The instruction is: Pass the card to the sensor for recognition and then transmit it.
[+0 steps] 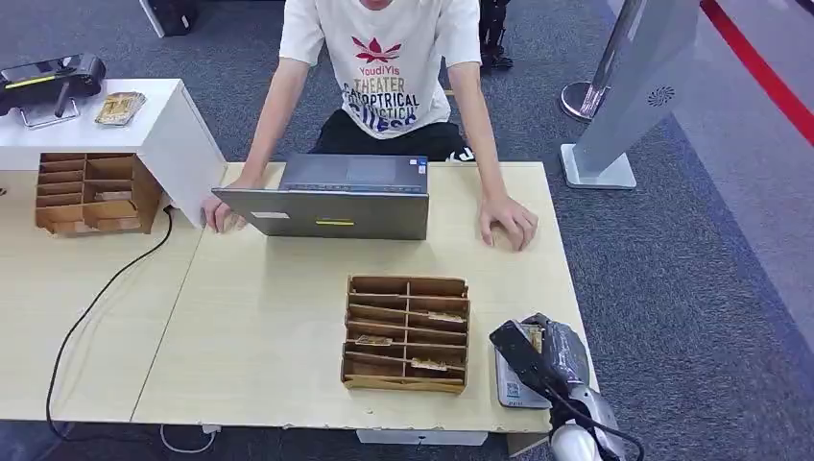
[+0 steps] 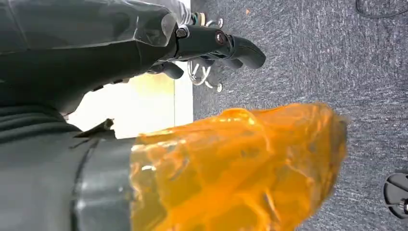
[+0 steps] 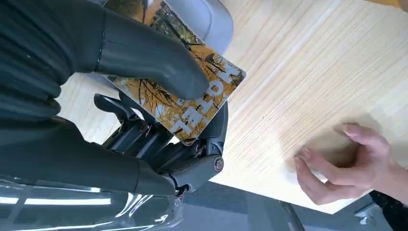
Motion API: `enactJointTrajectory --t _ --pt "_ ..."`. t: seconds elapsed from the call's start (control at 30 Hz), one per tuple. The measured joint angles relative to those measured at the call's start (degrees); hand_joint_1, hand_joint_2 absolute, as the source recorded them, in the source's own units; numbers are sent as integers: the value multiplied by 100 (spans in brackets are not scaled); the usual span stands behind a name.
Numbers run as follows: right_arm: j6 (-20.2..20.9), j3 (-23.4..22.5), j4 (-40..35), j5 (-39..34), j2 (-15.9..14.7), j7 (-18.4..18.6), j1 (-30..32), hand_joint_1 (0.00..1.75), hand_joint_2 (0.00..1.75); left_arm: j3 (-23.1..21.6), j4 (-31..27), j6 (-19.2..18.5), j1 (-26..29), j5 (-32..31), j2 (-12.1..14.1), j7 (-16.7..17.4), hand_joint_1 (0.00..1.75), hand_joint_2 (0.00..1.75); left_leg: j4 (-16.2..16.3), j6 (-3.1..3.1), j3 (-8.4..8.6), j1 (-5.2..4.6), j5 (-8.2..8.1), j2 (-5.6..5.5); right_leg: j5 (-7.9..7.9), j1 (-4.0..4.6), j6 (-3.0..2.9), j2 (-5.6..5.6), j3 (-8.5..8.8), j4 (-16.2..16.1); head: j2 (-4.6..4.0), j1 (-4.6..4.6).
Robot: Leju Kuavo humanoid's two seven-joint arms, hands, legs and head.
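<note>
Here, pale wood table on grey carpet, right hand gripping card, left hand state unclear.

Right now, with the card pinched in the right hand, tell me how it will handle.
The card looks flat and unbent under the thumb, so it is probably stiff. It is thin, so likely light. Its printed face looks glossy, and with much of it jutting past the fingers of the right hand, it could slip or pivot if bumped.
</note>
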Motion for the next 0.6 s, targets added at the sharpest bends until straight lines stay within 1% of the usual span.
enactJointTrajectory --t 0.6 --pt "22 0 39 2 0 0 -25 175 175 0 0 0 0 -24 9 2 0 0 0 0 1 0 0 0 0 0 0 0 1 0 0 0"
